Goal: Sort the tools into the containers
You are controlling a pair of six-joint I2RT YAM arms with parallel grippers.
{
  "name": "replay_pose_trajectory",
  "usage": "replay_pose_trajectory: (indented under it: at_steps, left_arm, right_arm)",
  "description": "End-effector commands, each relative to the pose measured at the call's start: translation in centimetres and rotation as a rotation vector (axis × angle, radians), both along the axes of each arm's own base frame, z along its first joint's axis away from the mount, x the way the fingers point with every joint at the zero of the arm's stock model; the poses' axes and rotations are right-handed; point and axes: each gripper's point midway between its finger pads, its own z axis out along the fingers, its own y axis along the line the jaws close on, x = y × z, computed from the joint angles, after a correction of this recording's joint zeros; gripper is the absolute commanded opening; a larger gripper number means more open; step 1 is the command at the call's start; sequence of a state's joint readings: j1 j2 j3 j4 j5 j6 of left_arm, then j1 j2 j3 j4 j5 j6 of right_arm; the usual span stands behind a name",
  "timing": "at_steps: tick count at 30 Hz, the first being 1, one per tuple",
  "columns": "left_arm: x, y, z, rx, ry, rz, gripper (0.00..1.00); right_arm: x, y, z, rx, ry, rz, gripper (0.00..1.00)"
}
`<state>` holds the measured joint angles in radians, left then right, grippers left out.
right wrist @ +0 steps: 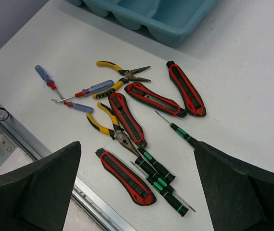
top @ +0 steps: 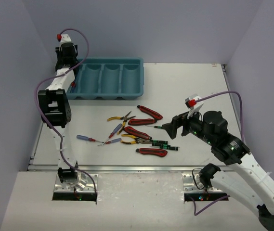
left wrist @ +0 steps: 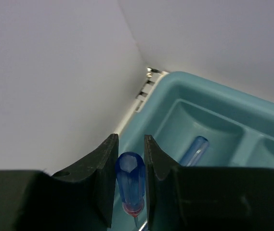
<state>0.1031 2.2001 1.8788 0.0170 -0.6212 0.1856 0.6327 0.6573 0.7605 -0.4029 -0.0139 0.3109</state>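
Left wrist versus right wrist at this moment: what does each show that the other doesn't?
Left wrist only: the left gripper shut on a blue-handled screwdriver, and a second blue screwdriver lying in a compartment. Right wrist only: the open right gripper above the table, where four utility knives, two yellow-handled pliers and other tools lie. Both: the teal tray.
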Motion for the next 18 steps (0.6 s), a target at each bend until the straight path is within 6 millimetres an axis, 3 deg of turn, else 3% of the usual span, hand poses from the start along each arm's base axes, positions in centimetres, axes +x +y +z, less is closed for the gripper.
replay_pose_trajectory:
  at_steps: [1,4,6,7,9,11,12,13,16,17,18]
  left_arm:
    - [2.3,-1.7,3.2,0.006,-0.086,-0.082,0.27]
    - [1.8,-1.6,3.4,-0.022,-0.094,-0.05,0.88]
    - [1.1,-1.7,4.3,-0.049,-0.088,-0.035,1.0]
    - [0.7,-1.7,5.9,-0.054,-0.1,-0.023,1.0]
    - [-0.5,-1.9,11.1,-0.099,-0.208,0.009,1.0]
    - [-2.9,-2.5,13.7,-0.193,-0.233,0.036,1.0]
    - [-4.3,-3.1,16.1,-0.268,-0.309,0.047,1.0]
    - [-5.8,-3.8,16.9,-0.341,-0.337,0.053,1.0]
    - [-11.5,-7.8,15.3,-0.631,-0.362,0.036,1.0]
    - [-14.4,-8.7,13.6,-0.698,-0.358,0.06,1.0]
    - [-15.9,-9.7,12.5,-0.769,-0.378,0.077,1.0]
  right_arm:
    - [0.4,1.1,0.2,0.029,0.002,0.027,0.99]
    - [0.7,2.0,-0.4,0.023,0.036,0.05,0.99]
    - [1.0,2.4,-0.6,0.021,0.055,0.057,0.99]
    - [1.1,2.7,-0.7,0.02,0.063,0.063,0.99]
    - [1.5,3.2,-1.0,0.019,0.08,0.071,0.99]
    - [2.0,4.1,-1.1,0.027,0.089,0.092,0.99]
    - [2.0,4.5,-1.0,0.031,0.096,0.11,0.99]
    - [2.2,4.8,-1.1,0.031,0.105,0.111,0.99]
    - [3.1,5.3,-1.6,0.035,0.134,0.09,0.99]
    - [3.3,5.3,-1.7,0.041,0.139,0.076,0.99]
    - [3.4,5.1,-1.8,0.042,0.142,0.063,0.99]
